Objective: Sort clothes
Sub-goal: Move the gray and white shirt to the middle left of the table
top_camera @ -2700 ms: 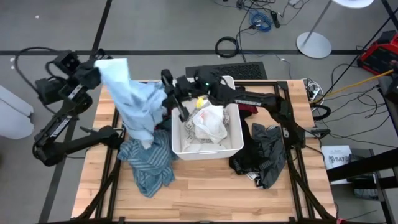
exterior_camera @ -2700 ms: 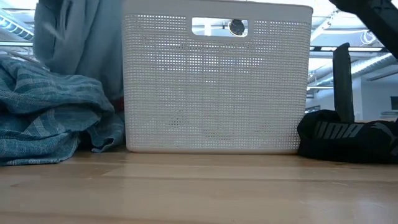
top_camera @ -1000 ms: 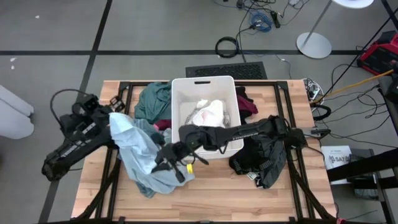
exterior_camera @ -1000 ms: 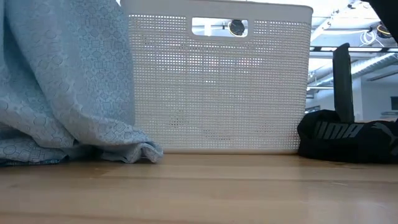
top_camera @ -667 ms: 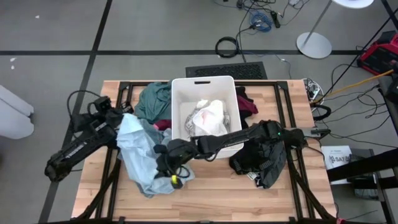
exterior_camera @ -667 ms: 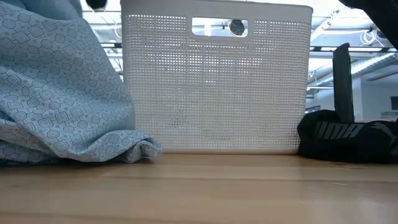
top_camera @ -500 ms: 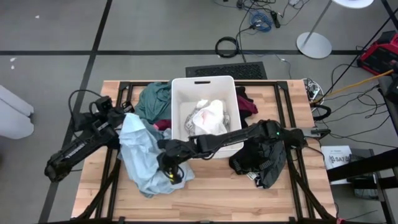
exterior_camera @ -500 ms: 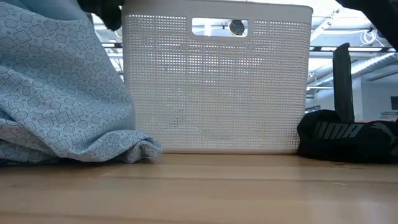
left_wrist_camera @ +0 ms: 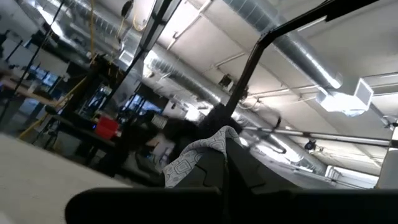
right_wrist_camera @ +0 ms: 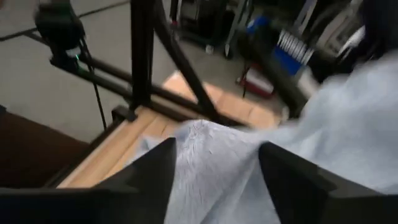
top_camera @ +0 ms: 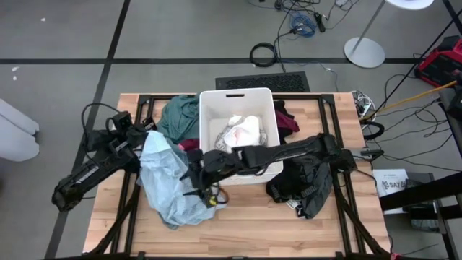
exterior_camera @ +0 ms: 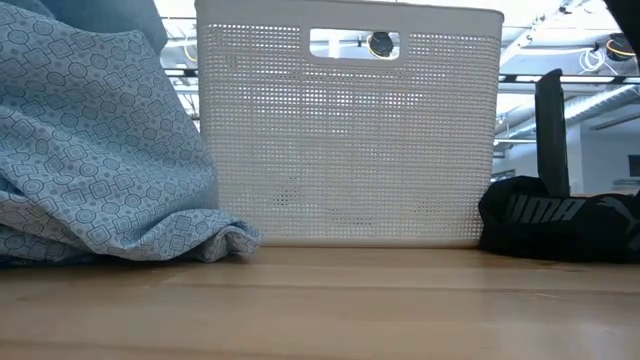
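While left hand (top_camera: 141, 136) pinches light blue garment (top_camera: 167, 180) at its top corner, we see cloth draped below right hand (top_camera: 200, 185), fingers spread, empty. One bin (top_camera: 238, 97), two hands.

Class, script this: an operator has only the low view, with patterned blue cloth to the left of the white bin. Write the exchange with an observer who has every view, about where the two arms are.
Operator: Which arm has the blue cloth?
Observer: The left gripper is shut on the upper edge of the light blue garment, towards the table's left side.
Operator: And the right arm?
Observer: The right gripper is over that garment's lower part, by the near left corner of the white bin, jaws open and holding nothing.
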